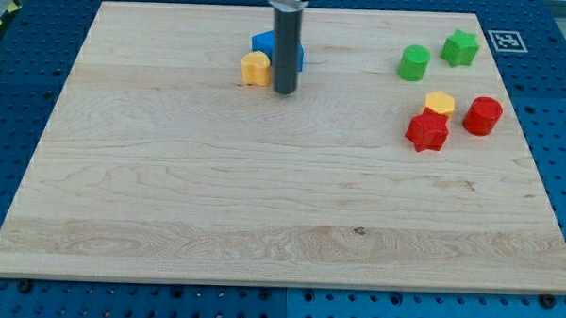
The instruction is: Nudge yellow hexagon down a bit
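yellow hexagon point(439, 103) looks light, stiff and slippery; push its top edge. no gripper shows, only the tip point(284, 91), well apart to its left.

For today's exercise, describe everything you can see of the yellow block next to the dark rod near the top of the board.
The yellow block is small, squat and rounded, with a glossy plastic look; its exact shape is hard to make out. It lies flat on the wooden board, near the view's top, left of centre. A blue block sits just behind it, seemingly touching. My tip stands close at its right side; contact cannot be confirmed.
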Robot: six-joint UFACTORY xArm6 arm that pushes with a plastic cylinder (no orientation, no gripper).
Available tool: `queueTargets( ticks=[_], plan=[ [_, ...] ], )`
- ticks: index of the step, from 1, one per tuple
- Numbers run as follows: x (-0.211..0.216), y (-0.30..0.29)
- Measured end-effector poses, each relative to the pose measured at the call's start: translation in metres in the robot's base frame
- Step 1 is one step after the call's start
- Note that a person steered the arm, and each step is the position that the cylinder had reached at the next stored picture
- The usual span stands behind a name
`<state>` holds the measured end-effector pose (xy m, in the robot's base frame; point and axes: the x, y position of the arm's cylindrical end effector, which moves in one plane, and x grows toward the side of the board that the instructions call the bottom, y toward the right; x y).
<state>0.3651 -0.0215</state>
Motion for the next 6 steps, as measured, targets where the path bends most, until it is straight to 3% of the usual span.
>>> queueTargets(
  ticks=[3,4,5,6],
  plan=[
    [-0.035,-0.086],
    [-0.011,-0.075],
    [0.034,-0.012],
    [0.028,0.055]
  ],
)
